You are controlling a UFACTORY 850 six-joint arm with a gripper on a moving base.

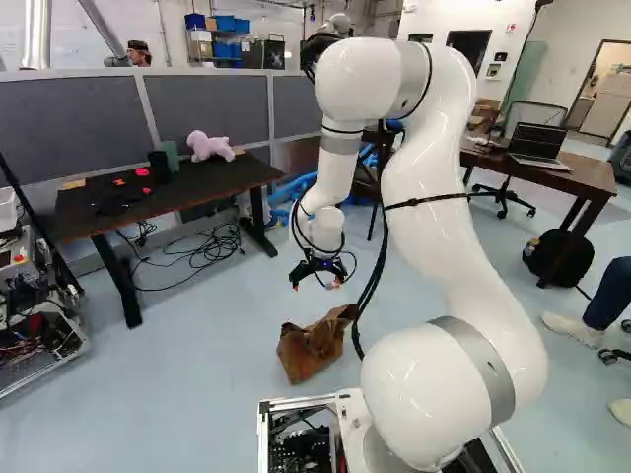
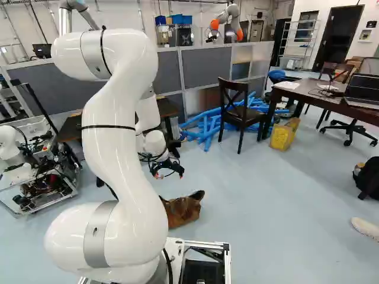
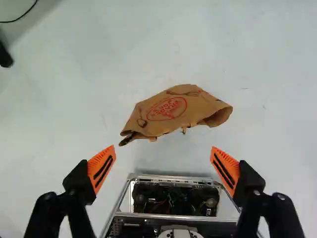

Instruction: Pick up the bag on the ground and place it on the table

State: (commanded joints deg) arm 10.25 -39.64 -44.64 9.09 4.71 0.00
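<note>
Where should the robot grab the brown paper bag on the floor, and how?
I'd pinch the bag around its middle, coming straight down from above. It lies slumped on the floor, longer one way than the other. The open gripper spreads along that long way, so turning it a quarter turn first should help it squeeze across the narrower way.

The arm arches up and over, its black hand [image 1: 319,282] hanging low, two fingers spread wide.
</note>
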